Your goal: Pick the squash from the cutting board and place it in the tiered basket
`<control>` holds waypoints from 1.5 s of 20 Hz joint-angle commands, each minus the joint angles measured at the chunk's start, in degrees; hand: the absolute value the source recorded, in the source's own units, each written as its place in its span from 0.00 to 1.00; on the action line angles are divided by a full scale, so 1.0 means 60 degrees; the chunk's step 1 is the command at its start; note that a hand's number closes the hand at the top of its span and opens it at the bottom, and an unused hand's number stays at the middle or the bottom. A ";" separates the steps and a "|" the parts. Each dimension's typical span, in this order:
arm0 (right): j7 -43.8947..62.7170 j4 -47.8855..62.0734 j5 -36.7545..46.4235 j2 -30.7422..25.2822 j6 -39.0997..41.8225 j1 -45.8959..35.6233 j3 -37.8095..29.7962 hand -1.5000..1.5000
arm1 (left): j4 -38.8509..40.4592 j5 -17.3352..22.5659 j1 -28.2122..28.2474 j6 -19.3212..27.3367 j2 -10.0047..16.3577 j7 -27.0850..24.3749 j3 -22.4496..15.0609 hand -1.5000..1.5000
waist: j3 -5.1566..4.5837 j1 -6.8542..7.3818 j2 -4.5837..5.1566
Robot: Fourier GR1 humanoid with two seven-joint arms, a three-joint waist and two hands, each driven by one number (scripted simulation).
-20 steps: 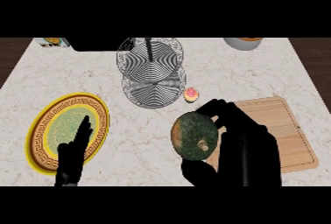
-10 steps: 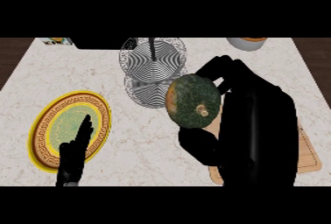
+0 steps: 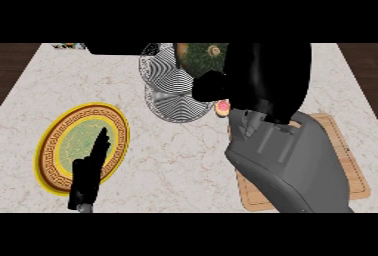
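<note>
The dark green mottled squash (image 3: 201,57) is raised over the upper tier of the black-and-white striped tiered basket (image 3: 164,85). My right hand (image 3: 255,75) is curled round it from the right and hides part of it. The wooden cutting board (image 3: 347,165) lies at the right, largely covered by my grey right forearm. My left hand (image 3: 88,172) rests open with fingers up over the plate at the lower left.
A yellow-rimmed green plate (image 3: 55,150) lies at the left on the marble counter. A small pink and orange item (image 3: 221,107) sits by the basket's right edge. Dark objects line the counter's far edge.
My right hand has carried the squash up and away from the cutting board to above the basket's upper tier. The forearm now covers much of the board. The left hand has stayed put.
</note>
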 commanded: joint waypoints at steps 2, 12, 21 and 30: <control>0.0344 0.2340 -0.0591 0.0079 -0.0761 -0.0975 -0.0738 1.00 | -0.0226 -0.0057 0.0045 -0.0011 0.0046 0.0070 -0.0014 0.50 | 0.0007 0.0025 0.0030; -0.0444 0.6623 -0.1080 0.0080 -0.2944 -0.2182 -0.0366 1.00 | -0.0143 0.0109 0.0056 -0.0390 0.0271 -0.0062 0.0159 0.50 | 0.0003 0.0183 0.0067; -0.1303 0.8731 -0.2214 0.0081 -0.5211 -0.2440 -0.0834 1.00 | 0.0220 -0.0241 0.0081 -0.0065 -0.0252 -0.0427 -0.0212 0.50 | 0.0005 0.0321 0.0120; -0.3297 0.8632 -0.4842 0.0081 -0.8132 -0.1763 -0.1492 0.00 | 0.0397 0.0004 -0.0169 -0.0256 -0.0083 -0.0453 0.0120 0.50 | 0.0013 0.0345 0.0126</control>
